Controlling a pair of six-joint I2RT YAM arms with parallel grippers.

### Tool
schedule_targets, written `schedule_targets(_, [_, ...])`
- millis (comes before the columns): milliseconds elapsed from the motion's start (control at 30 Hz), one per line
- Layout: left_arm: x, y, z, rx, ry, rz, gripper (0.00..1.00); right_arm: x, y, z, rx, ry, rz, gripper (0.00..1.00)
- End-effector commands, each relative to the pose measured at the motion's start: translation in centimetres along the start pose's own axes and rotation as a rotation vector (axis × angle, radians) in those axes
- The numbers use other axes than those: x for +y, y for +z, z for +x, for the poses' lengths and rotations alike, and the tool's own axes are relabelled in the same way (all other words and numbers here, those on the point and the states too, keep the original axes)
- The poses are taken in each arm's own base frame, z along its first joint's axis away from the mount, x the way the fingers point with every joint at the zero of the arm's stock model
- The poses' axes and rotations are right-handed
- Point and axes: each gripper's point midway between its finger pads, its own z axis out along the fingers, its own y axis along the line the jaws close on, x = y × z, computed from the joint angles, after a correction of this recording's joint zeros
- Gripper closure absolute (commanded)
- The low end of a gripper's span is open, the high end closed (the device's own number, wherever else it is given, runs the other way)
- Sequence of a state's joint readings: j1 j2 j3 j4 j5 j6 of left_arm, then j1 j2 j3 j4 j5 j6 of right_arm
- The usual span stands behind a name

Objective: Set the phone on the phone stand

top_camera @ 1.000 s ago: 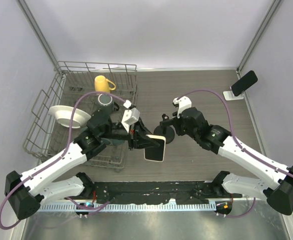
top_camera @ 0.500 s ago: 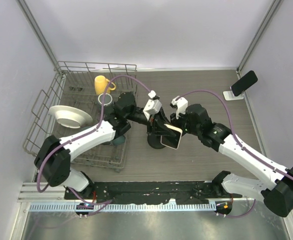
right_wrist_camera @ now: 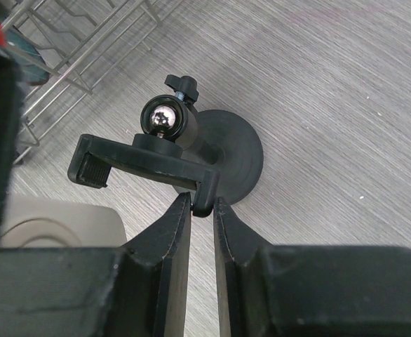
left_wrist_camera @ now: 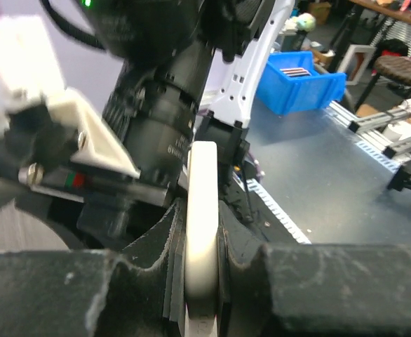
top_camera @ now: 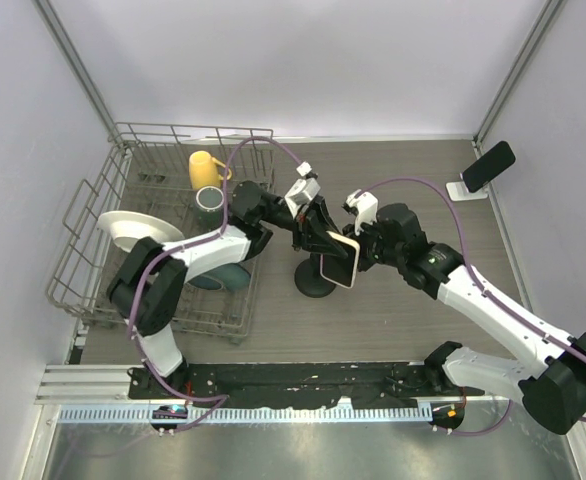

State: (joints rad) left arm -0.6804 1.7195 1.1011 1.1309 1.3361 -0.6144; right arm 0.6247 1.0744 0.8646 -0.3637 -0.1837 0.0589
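Note:
My left gripper (top_camera: 325,240) is shut on a cream-cased phone (top_camera: 341,262), held edge-on between its fingers in the left wrist view (left_wrist_camera: 203,232), just above a black clamp mount (top_camera: 314,283) with a round base. My right gripper (top_camera: 358,256) is shut on the end hook of that mount's clamp arm (right_wrist_camera: 142,165), its fingertips (right_wrist_camera: 184,210) pinching it beside the ball joint and base (right_wrist_camera: 237,151). The phone's corner shows at the lower left of the right wrist view (right_wrist_camera: 58,225). A small white phone stand (top_camera: 465,189) at the far right carries a black phone (top_camera: 488,165).
A wire dish rack (top_camera: 103,190) stands at the left with a yellow mug (top_camera: 205,166), a white bowl (top_camera: 133,232) and a dark cup (top_camera: 211,199). Purple cables loop over both arms. Walls close in on both sides.
My left arm has swung the phone from near the rack rightward to the black mount. My right gripper has shifted the mount slightly left.

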Motion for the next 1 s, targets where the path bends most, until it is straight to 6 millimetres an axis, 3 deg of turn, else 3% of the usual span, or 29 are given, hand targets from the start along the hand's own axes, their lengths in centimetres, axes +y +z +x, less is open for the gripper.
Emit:
schedule_targets(0, [-0.8,-0.6,-3.1,-0.035,0.196,0.070,1.00,0.8,0.2,-0.9,-0.019,-0.001,-0.055,1.00])
schedule_targets(333, [1.0,-1.3,-2.2,-0.061,0.228,0.013,1.00,0.9,0.3,-1.0,-0.013,0.002,-0.070,0.99])
schedule_targets(600, [1.5,-1.4,-2.9,-0.110,0.332,-0.047,1.00,1.6,0.1,-1.1,0.003,0.001,-0.110,0.99])
schedule_targets(967, [2.0,-1.9,-0.7,-0.076,0.294,-0.040,1.00,2.6,-0.8,-1.9,-0.002,-0.036,-0.180,0.99])
